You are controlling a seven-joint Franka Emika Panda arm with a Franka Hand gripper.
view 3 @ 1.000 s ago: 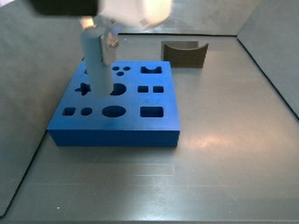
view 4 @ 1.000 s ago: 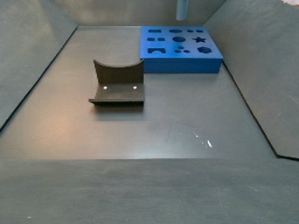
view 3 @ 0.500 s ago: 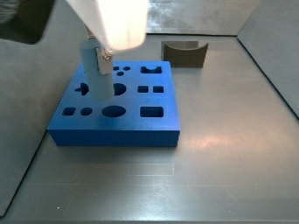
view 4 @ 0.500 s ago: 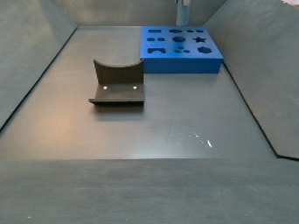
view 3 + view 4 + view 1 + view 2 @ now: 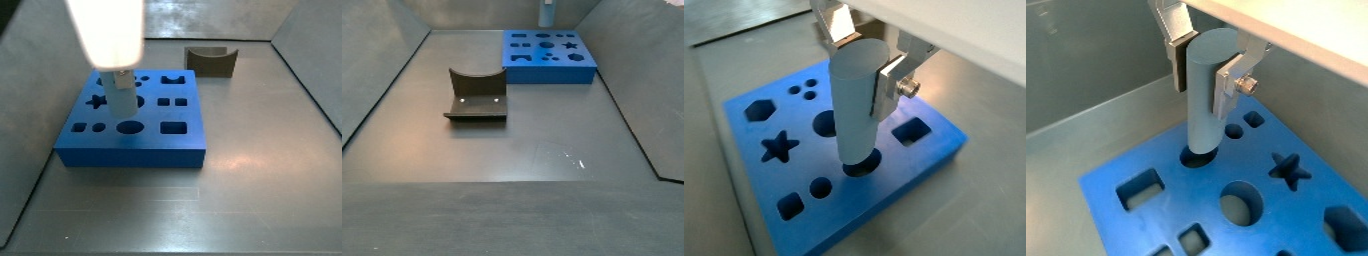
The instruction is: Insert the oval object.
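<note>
Wrist views both showed the gripper (image 5: 869, 58) pinching the oval object (image 5: 858, 105) between its two silver fingers (image 5: 894, 80), holding the pale peg straight up over the blue block (image 5: 844, 160). The peg's bottom end sat just above a dark hole (image 5: 861, 166) — it looked not yet started in, though how high was hard to tell. From the second wrist camera, the gripper (image 5: 1208, 52) held the oval object (image 5: 1205, 95) the same way, its tip over a hole near the blue block's (image 5: 1240, 205) edge. Side view next: the oval object (image 5: 120, 97) stood lower than it did a moment before, still above the blue block (image 5: 134, 118) under the white arm, so it had dropped toward its hole and the task looked close to done. The brown block (image 5: 211, 60) sat well apart. In a side view from far away, the blue block (image 5: 549, 55) and the fixture (image 5: 476, 95) showed, but the gripper was cut off at the edge.
</note>
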